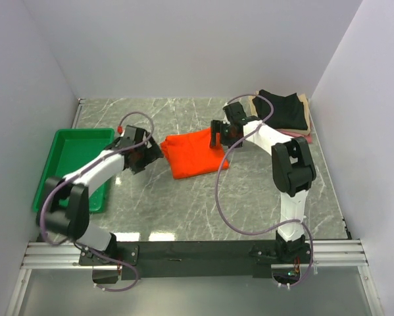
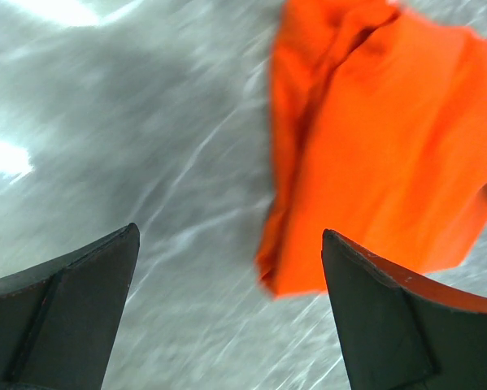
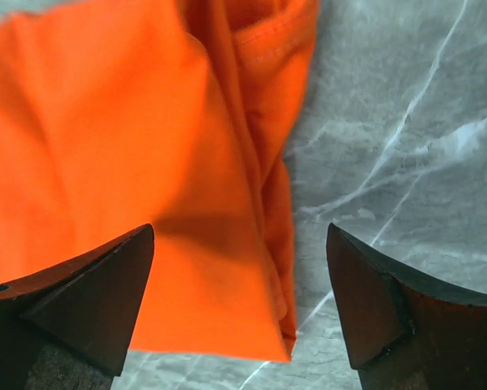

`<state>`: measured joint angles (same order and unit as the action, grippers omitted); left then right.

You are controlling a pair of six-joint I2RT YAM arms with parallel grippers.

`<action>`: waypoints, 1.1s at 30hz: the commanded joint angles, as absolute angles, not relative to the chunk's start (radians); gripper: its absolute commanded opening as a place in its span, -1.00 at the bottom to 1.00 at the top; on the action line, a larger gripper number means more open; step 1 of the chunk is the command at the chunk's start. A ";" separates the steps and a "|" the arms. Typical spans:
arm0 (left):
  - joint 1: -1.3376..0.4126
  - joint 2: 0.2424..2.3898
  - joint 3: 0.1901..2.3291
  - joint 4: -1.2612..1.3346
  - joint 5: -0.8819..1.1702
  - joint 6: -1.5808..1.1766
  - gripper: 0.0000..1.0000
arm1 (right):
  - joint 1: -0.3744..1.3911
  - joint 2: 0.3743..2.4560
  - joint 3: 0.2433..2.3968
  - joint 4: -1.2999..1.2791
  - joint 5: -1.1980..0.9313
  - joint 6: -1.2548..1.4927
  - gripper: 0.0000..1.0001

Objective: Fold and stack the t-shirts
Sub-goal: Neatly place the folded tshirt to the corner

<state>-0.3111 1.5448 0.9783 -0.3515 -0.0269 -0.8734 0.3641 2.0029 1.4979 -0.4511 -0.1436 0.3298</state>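
Table (image 1: 183,197), top view: grey marbled surface, white walls on three sides.
Orange t-shirt, top view: your orange t-shirt (image 1: 195,155) lies flat near the middle of the table in a rough folded rectangle, between the two grippers.
Stack, top view: a black t-shirt (image 1: 285,108) sits on top in the far right corner. A beige t-shirt (image 1: 306,112) shows at the edge under it, and a thin strip of pink t-shirt (image 1: 295,133) shows at the near edge. The stack is well apart from the orange t-shirt.
Tray, top view: the green tray (image 1: 78,155) stands at the left edge, apart from all the cloth.
Left gripper, top view: your left gripper (image 1: 154,153) is just beside the orange t-shirt's left edge. You cannot read its jaw gap from here.
Right gripper, top view: your right gripper (image 1: 215,138) is over the far right corner of the orange t-shirt.
Left wrist view, tool: the left gripper (image 2: 228,231) has its jaws spread wide and nothing is held. Mostly bare table lies between them. The view is blurred.
Left wrist view, cloth: a corner of the orange t-shirt (image 2: 373,146) lies just ahead of one jaw.
Right wrist view, tool: the right gripper (image 3: 240,227) has its jaws spread wide and nothing is gripped.
Right wrist view, cloth: the orange t-shirt (image 3: 105,138) has its layered edge and one corner lying between the jaws. Bare table shows on the other side.
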 commanded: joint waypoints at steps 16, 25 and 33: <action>-0.308 0.974 0.798 -0.597 -0.265 -0.956 0.99 | 0.459 2.217 1.629 -0.606 0.143 0.373 -0.07; -0.307 0.927 0.795 -0.635 -0.322 -0.989 0.99 | 0.468 2.206 1.656 -0.609 0.195 0.330 -1.00; -0.307 0.873 0.779 -0.638 -0.354 -1.014 0.99 | 0.463 2.109 1.758 -0.572 0.552 0.144 -1.00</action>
<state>-0.3107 0.8982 0.7826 -0.6308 -0.3107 -0.9901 0.4728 2.1651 1.6901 -0.5949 0.3466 0.2596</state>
